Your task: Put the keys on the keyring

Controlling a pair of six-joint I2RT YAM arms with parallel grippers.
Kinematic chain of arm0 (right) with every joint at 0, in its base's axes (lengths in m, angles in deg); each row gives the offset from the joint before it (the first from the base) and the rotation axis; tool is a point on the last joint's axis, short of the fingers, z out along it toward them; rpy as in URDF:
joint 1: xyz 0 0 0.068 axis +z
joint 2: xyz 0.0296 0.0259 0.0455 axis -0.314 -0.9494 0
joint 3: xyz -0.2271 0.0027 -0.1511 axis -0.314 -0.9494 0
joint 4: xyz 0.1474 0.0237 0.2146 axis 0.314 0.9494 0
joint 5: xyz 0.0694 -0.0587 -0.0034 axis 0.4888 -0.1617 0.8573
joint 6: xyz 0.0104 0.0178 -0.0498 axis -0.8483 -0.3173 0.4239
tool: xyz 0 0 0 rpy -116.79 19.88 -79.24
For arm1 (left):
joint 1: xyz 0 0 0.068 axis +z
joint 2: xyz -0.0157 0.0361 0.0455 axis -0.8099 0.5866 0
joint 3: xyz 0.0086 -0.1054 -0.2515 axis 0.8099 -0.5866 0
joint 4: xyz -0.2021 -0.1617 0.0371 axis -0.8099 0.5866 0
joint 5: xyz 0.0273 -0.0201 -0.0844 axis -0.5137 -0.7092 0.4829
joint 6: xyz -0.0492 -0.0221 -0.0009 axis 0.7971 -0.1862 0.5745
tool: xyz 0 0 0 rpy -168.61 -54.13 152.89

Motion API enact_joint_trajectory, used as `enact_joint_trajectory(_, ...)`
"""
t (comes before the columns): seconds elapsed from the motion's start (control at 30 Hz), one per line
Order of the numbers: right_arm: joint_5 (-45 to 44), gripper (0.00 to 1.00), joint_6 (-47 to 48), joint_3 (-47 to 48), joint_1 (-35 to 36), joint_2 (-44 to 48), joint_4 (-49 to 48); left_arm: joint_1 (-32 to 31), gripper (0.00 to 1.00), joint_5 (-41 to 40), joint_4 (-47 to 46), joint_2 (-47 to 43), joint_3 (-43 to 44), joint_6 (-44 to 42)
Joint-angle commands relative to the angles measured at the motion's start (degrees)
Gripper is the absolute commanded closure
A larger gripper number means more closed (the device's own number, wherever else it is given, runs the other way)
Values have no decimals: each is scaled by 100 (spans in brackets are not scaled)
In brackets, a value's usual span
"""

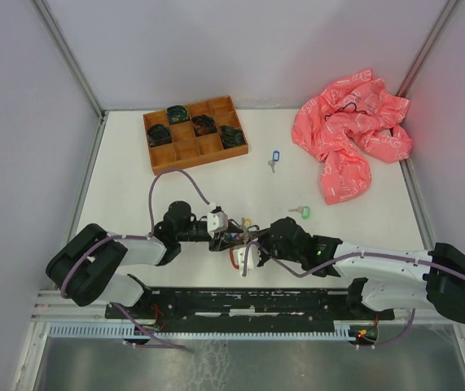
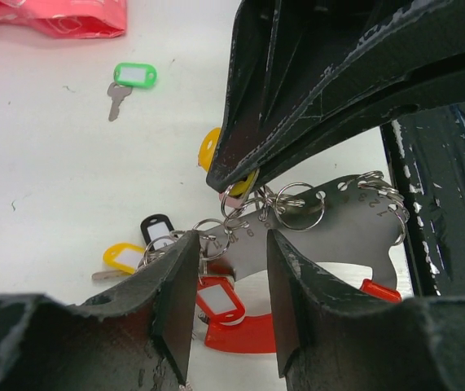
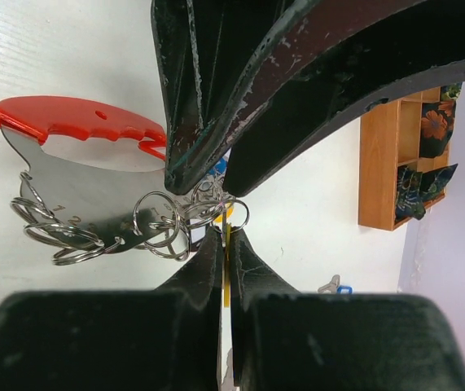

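White table [image 1: 134, 204], left pincer [image 2: 228, 305] parted astride hanging keyring [image 2: 330, 220]; right pincer [image 3: 224, 220] clamping yellow-tagged key [image 3: 226, 269] edgewise

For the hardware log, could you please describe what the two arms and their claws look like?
Both arms have white link shells with bulky black joint housings; lilac cables loop along them. The left claw and right claw have white bodies and black, scuffed, wedge-shaped fingers. A green light glows on the right arm.

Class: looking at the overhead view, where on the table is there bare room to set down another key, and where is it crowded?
Free: the stretch between the wooden tray and the left arm, and the patch between the blue-tagged key and green-tagged key. Crowded: the near middle, where both grippers meet over the keyring, and the far right under the pink bag.
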Motion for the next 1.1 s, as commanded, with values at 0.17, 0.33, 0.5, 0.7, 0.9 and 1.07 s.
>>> enact_joint_trajectory(0.17,86,99,66,339,31,71,-129,82,54,920,-192,434,476,-477)
enact_joint_trajectory(0.33,154,99,32,334,28,87,-164,85,54,1036,-204,668,579,-429)
enact_joint_trajectory(0.5,163,99,23,340,36,71,-150,85,60,1233,-263,780,689,-242)
enact_joint_trajectory(0.7,-63,99,-28,258,34,183,-97,85,82,1164,-130,729,676,-166)
enact_joint_trajectory(0.9,-419,99,-145,90,32,556,129,85,97,934,539,494,685,-286)
enact_joint_trajectory(1.07,-542,99,-292,13,32,866,384,83,97,597,463,214,558,38)
